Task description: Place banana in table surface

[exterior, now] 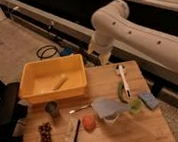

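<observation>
The banana, small and pale yellow, lies inside the yellow bin at the left of the table surface. My white arm reaches in from the right and bends down at the table's far edge. Its gripper hangs just beyond the bin's far right corner, apart from the banana. It is open and holds nothing.
On the wood lie a white-handled brush, a blue cloth, a green item, a blue sponge, an orange fruit, a bar, grapes and a dark cup. A cable coils on the floor.
</observation>
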